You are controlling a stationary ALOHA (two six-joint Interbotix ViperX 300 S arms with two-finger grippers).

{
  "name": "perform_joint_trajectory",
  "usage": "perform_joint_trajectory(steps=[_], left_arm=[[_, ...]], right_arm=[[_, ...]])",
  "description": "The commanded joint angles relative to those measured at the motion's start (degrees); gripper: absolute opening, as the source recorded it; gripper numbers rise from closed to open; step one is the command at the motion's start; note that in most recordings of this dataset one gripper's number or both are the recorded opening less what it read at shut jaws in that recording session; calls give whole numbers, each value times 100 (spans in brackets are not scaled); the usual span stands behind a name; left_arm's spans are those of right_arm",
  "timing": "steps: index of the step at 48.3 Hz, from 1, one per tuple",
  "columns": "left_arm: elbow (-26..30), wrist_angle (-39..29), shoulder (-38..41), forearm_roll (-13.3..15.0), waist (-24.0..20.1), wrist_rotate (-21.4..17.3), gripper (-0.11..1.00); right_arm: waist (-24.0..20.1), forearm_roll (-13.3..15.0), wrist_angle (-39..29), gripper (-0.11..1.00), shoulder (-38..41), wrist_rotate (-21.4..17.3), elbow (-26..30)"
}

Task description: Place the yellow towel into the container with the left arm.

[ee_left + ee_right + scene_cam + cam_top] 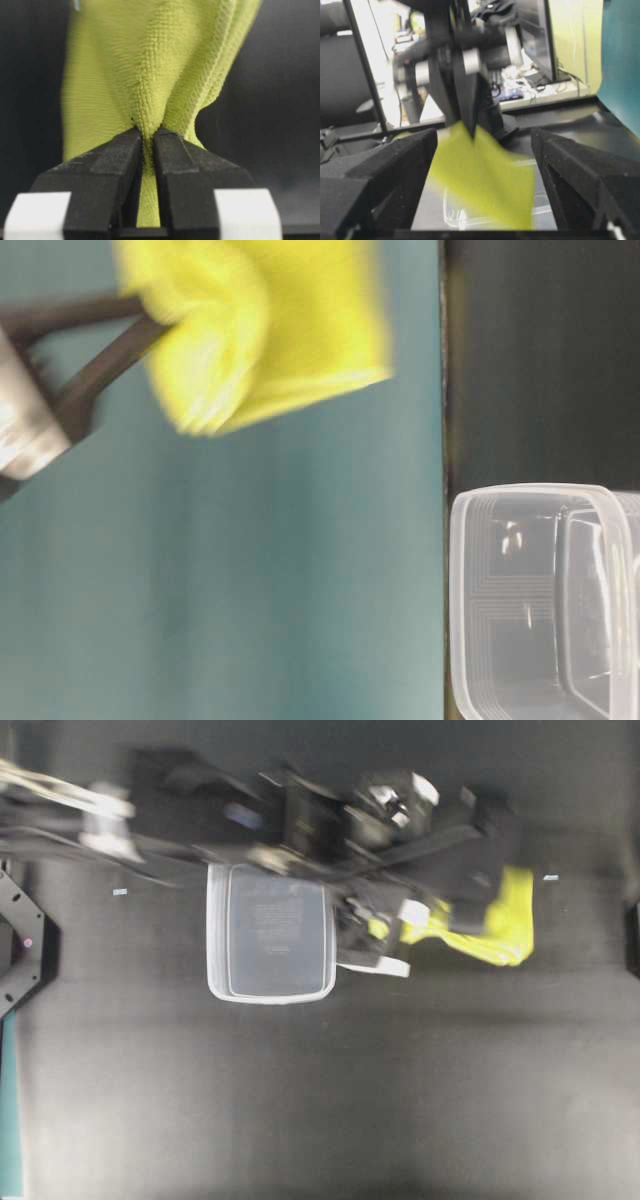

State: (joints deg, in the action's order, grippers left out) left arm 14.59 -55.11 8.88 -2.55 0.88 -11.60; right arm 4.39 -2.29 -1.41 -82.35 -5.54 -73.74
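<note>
Above black tabletop, left fingers pinch the hanging yellow towel.

The yellow towel is soft microfibre cloth with a fine knitted weave, matt, and a stitched looped edge. The container is clear, glossy, smooth plastic that catches small highlights. The left gripper has matt black, faintly grainy plastic fingers with smooth white parts behind. The table looks dark and matt.
</note>
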Motion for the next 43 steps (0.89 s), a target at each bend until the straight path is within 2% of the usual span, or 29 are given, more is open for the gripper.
perform_joint_trajectory(steps=[1, 10, 25, 35, 43], left_arm=[[-264, -352, -457, -18, -70, -9, 5], [-1266, -545, -1072, -18, -62, 53, 5], [-3067, 53, -1872, -18, -229, 149, 5], [-3612, 369, -1934, -18, -229, 149, 5], [-3683, 466, -1890, -18, -211, 158, 5]], right_arm=[[44, -9, 53, 73, 18, -9, 62], [62, -18, 88, 73, 9, -53, 62], [62, -18, 149, 73, 9, -70, 53], [62, -18, 149, 73, 9, -79, 53], [62, -18, 149, 73, 9, -79, 53]])
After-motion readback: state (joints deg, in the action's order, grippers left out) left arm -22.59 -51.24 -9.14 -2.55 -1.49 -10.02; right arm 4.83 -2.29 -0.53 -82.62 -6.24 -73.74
